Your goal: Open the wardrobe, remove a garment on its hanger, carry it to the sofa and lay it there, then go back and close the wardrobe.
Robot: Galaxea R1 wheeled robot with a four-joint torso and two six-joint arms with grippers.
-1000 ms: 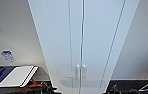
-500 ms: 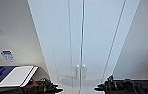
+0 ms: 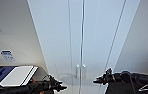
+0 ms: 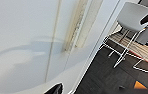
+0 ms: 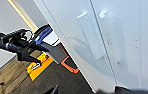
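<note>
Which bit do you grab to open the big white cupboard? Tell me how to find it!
Look at the tall white wardrobe straight ahead, with a dark seam running down its middle where the two shut doors meet. Low on that seam sit two small upright white handles, one on each door. They are the only raised parts on the flat white fronts.

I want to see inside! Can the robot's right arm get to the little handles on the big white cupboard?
Probably yes. The right gripper hangs just beside the handles of the shut wardrobe, not touching them yet, with nothing between. The left gripper waits on the other side.
</note>
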